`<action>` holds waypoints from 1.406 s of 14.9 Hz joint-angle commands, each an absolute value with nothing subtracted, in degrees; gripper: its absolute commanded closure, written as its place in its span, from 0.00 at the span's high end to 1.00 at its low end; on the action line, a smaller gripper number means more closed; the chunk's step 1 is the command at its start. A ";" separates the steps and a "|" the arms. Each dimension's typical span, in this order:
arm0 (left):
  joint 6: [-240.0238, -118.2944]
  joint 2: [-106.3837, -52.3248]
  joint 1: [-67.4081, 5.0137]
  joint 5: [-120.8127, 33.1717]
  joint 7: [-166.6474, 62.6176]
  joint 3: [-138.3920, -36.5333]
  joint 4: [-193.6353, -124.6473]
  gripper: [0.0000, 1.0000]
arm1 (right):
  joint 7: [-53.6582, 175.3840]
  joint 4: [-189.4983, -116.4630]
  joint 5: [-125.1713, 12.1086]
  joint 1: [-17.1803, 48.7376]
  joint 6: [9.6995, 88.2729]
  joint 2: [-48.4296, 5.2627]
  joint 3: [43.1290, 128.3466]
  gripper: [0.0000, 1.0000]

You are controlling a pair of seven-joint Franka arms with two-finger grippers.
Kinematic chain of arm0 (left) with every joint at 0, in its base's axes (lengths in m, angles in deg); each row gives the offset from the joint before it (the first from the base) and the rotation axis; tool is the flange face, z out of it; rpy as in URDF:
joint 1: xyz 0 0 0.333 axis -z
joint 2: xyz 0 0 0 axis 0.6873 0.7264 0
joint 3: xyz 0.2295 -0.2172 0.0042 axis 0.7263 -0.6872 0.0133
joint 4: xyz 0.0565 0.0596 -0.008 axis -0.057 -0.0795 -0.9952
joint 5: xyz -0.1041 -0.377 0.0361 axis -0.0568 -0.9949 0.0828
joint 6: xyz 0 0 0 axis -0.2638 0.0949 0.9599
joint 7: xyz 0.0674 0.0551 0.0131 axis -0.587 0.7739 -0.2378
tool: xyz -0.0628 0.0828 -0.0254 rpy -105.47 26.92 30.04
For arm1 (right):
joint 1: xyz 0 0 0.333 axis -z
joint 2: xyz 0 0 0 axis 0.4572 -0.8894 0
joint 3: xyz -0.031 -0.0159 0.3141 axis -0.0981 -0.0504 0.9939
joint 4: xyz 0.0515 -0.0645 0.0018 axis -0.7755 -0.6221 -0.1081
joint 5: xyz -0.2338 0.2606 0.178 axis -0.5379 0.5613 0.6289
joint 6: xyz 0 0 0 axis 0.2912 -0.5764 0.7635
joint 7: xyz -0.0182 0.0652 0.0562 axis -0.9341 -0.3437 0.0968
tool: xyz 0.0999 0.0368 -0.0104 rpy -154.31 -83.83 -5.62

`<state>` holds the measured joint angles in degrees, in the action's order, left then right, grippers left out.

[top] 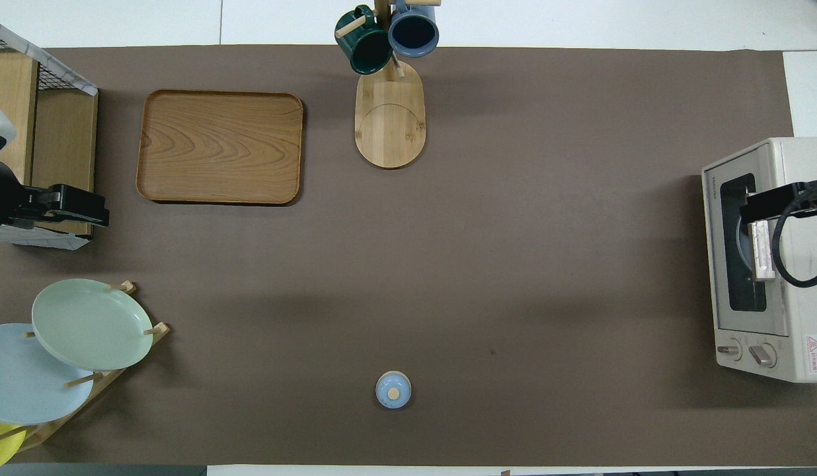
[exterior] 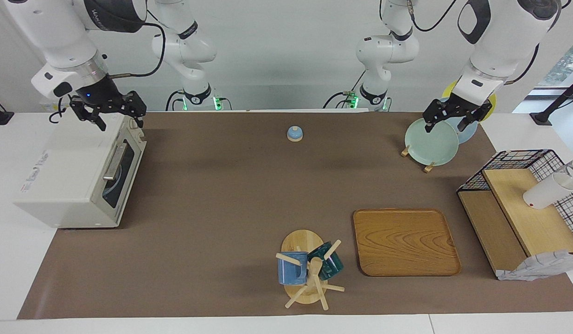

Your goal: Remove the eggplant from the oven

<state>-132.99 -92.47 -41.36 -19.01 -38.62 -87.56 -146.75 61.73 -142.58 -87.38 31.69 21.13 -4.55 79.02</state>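
Note:
The white oven (exterior: 68, 176) stands at the right arm's end of the table, its dark glass door shut; it also shows in the overhead view (top: 732, 327). Through the window I see only a pale blue round shape. The eggplant is hidden from view. My right gripper (exterior: 120, 121) is open and empty, just above the oven's top edge nearest the robots; in the overhead view it (top: 755, 208) lies over the door. My left gripper (exterior: 446, 126) is open and empty near the wire-and-wood shelf; in the overhead view it (top: 91, 210) is at the edge.
A plate rack with green, blue and yellow plates (top: 84, 324) stands at the left arm's end. A wooden tray (exterior: 404, 241), a mug tree with two mugs (exterior: 307, 266), a small blue knob-topped lid (exterior: 295, 133) and a wire-and-wood shelf (exterior: 523, 213) with a white cup (exterior: 546, 190) are on the mat.

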 commanded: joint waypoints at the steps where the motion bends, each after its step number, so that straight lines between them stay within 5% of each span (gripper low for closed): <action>1: -132.89 -93.02 -41.39 -17.80 -38.24 -87.51 -146.97 1.00 | 60.69 -141.69 -88.35 31.60 19.98 -4.84 79.24 1.00; 9: -132.89 -93.02 -41.39 -17.80 -38.24 -87.51 -146.97 1.00 | 60.69 -142.22 -87.47 31.69 20.68 -4.66 79.15 1.00; 10: -132.89 -93.02 -41.39 -17.80 -38.15 -87.51 -146.97 1.00 | 60.86 -142.39 -87.65 31.51 22.25 -4.66 79.24 0.55; 11: -132.97 -93.02 -41.31 -17.80 -38.24 -87.51 -146.97 1.00 | 60.86 -143.18 -87.91 31.51 23.49 -4.49 79.24 0.31; 13: -132.97 -93.02 -41.31 -17.80 -38.24 -87.51 -146.97 1.00 | 61.48 -145.28 -87.82 31.69 24.46 -3.70 79.24 0.00; 21: -132.89 -93.02 -41.39 -17.80 -38.24 -87.51 -146.97 1.00 | 53.40 -151.79 -98.28 31.69 32.37 -6.94 79.24 0.00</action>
